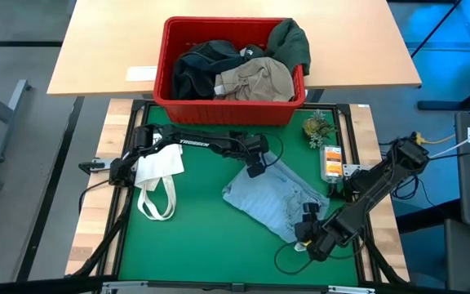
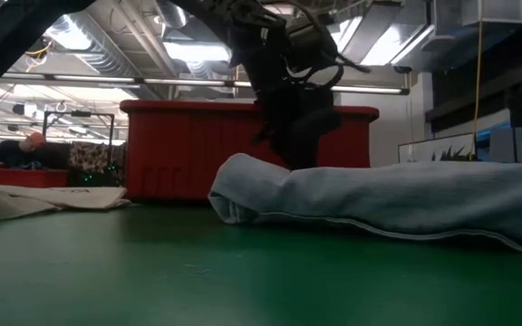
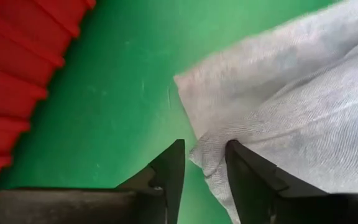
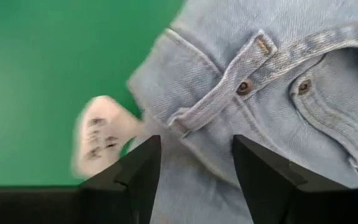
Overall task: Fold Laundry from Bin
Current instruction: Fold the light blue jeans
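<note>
Here we count one pair of jeans (image 1: 272,198) flat on the green mat, three garments (image 1: 243,69) in the bin (image 1: 228,106). The left gripper (image 1: 255,166) stands parted over a hem corner; the right gripper (image 1: 307,232) gapes at the waistband.

Bright even overhead light, ceiling strip lights (image 2: 198,83) glaring in low view, motion-blurred white tag (image 4: 101,134), soft shadows

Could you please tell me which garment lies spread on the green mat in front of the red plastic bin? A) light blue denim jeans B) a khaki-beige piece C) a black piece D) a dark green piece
A: the light blue denim jeans lie on the green mat, while the khaki and dark pieces sit in the red plastic bin.
</note>
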Controlling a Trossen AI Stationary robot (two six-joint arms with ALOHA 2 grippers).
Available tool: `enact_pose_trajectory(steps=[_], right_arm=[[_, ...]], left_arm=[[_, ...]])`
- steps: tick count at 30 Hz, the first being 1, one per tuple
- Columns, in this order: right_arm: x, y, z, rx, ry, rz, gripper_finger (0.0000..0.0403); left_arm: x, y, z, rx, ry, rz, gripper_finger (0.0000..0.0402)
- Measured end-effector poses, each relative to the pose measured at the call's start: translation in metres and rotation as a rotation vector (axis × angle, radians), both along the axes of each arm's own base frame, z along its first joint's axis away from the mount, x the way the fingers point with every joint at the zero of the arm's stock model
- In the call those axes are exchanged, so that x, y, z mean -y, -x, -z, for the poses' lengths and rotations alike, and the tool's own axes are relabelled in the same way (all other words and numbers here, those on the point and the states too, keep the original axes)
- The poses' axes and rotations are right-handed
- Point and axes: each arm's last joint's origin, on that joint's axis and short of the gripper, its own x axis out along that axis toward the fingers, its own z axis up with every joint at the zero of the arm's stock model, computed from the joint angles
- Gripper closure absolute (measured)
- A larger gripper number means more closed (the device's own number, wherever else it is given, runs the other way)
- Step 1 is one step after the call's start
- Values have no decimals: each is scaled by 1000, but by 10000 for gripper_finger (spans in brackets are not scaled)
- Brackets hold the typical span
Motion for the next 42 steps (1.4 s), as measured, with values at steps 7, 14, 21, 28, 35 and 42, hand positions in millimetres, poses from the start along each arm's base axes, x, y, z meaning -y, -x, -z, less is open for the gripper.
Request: enact_pose_trajectory(steps=[7, 14, 21, 28, 35, 42], right_arm=[[7, 2, -29, 12, 193, 33, 203], [22, 4, -33, 23, 404, 107, 203], [52, 0, -21, -70, 455, 138, 203], [73, 5, 5, -135, 456, 162, 203], [85, 24, 30, -244, 382, 258, 203], [87, 38, 40, -326, 312, 345, 203]], left_arm=[[0, -1, -2, 10, 0, 1, 270], [1, -1, -2, 13, 5, 6, 278], [1, -1, -2, 13, 8, 7, 287], [1, -1, -2, 14, 8, 8, 291], [1, -1, -2, 14, 8, 8, 291], [0, -1, -2, 13, 2, 3, 292]])
